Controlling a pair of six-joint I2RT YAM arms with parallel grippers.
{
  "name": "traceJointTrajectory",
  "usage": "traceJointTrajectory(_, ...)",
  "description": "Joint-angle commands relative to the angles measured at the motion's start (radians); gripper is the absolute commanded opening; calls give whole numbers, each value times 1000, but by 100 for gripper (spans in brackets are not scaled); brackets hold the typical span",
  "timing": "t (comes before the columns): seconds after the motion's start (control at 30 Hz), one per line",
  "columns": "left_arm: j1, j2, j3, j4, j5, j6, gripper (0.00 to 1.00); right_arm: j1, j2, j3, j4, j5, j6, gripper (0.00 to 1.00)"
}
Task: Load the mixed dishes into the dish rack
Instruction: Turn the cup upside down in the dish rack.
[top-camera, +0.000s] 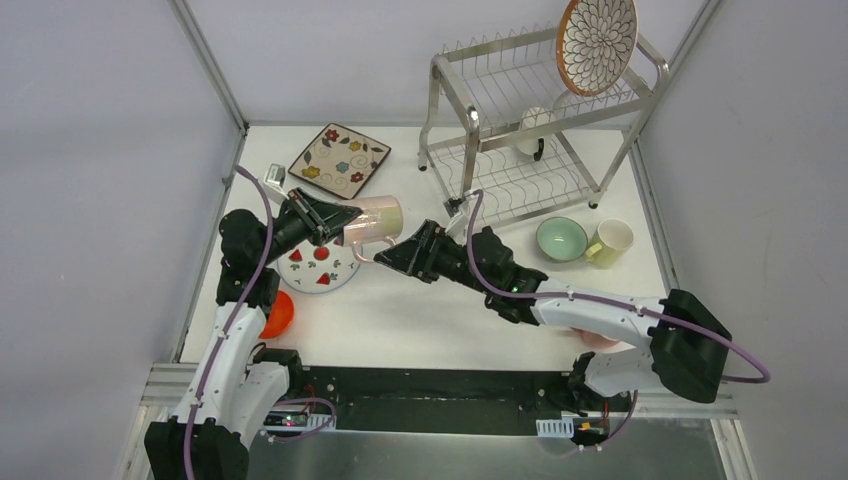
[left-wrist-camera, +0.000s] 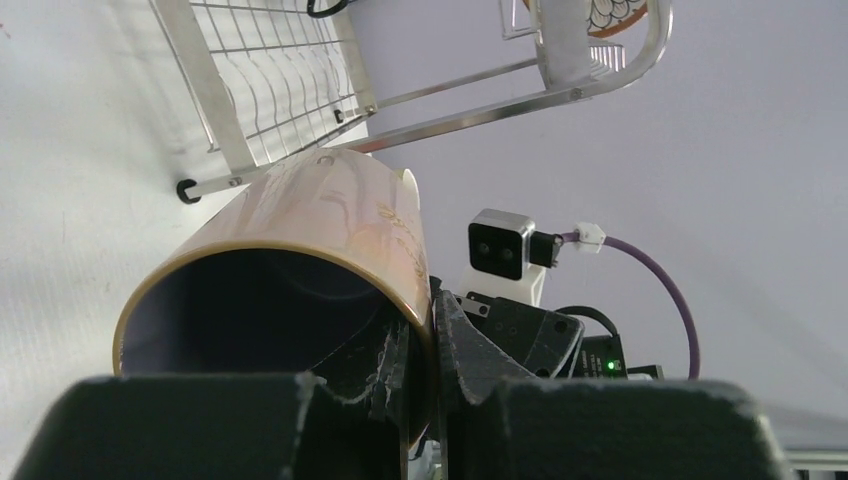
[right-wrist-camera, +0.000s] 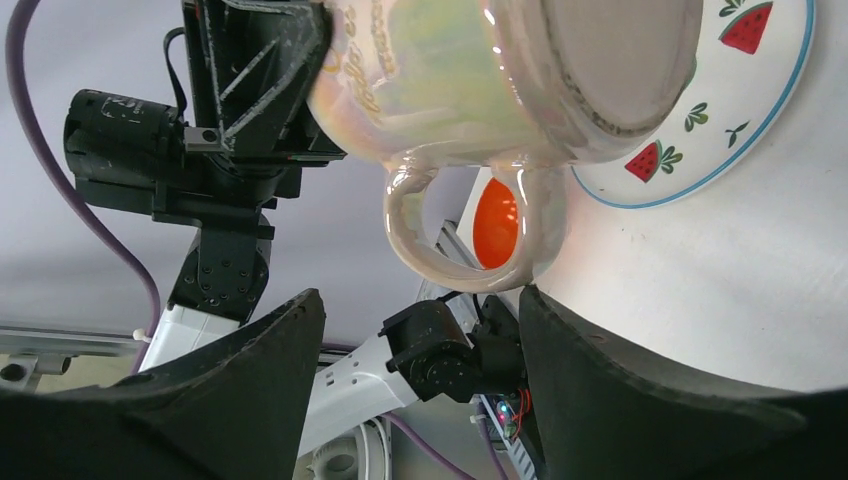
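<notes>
My left gripper (top-camera: 343, 224) is shut on the rim of a pink iridescent cup (top-camera: 376, 218), holding it on its side above the table. The left wrist view shows one finger inside the cup (left-wrist-camera: 300, 250) and one outside, pinching its wall; that gripper (left-wrist-camera: 437, 335) is shut. My right gripper (top-camera: 384, 257) is open just below the cup's handle (right-wrist-camera: 440, 235), with its fingers (right-wrist-camera: 270, 370) apart and nothing between them. The dish rack (top-camera: 470, 120) stands at the back right, with a round petal-pattern plate (top-camera: 597, 40) on its top tier and a cup (top-camera: 535, 128) lower down.
A white fruit-pattern plate (top-camera: 322, 268) lies under the cup. A square floral plate (top-camera: 340, 160) is behind it. An orange bowl (top-camera: 279, 315) sits by the left arm. A mint bowl (top-camera: 561, 238) and pale cup (top-camera: 612, 241) stand before the rack.
</notes>
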Motion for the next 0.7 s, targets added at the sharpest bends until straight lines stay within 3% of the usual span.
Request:
traceJointTrajectory(0.0,-9,-28,80,189,32,-36,0,5,19,67,41,-50,17,74)
traceJointTrajectory(0.3,-17,-9,106,181,34,-40,0,2,-8,39,-9,40,44,83)
traceJointTrajectory(0.67,-31,32,120,271,37,-113,0,-13,30,123,32,-60,22,81)
